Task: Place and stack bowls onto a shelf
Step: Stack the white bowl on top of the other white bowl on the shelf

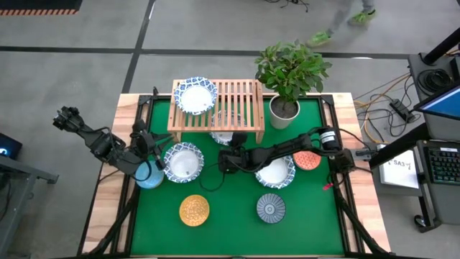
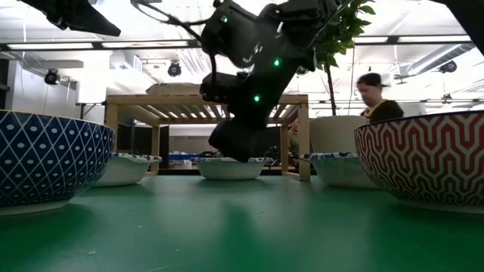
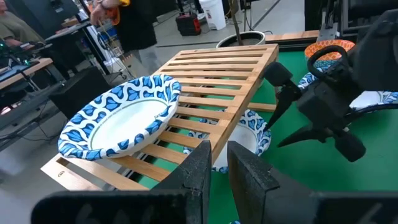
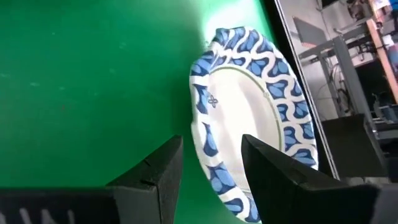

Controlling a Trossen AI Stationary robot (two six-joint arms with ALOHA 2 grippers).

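Observation:
The light-wood shelf [image 1: 228, 108] stands at the far side of the green mat. One white bowl with a blue rim [image 1: 195, 96] sits on its slats [image 3: 118, 121], and another [image 1: 226, 134] rests on the mat under it. My right gripper [image 1: 224, 160] is open and hovers mid-table. Its fingers point toward the white bowl [image 1: 183, 160] under the shelf and stand either side of that bowl's near rim [image 4: 205, 146]. My left gripper [image 3: 218, 163], fingers nearly together and holding nothing, is beside a third white bowl, above the light-blue bowl [image 1: 149, 177].
A fourth white bowl [image 1: 275, 173] and the orange-red bowl [image 1: 308, 160] lie under my right arm. The mustard-yellow bowl [image 1: 194, 209] and the grey-blue bowl [image 1: 271, 208] sit near the front edge. A potted plant [image 1: 285, 111] stands right of the shelf. A person [image 2: 376, 98] is beyond the table.

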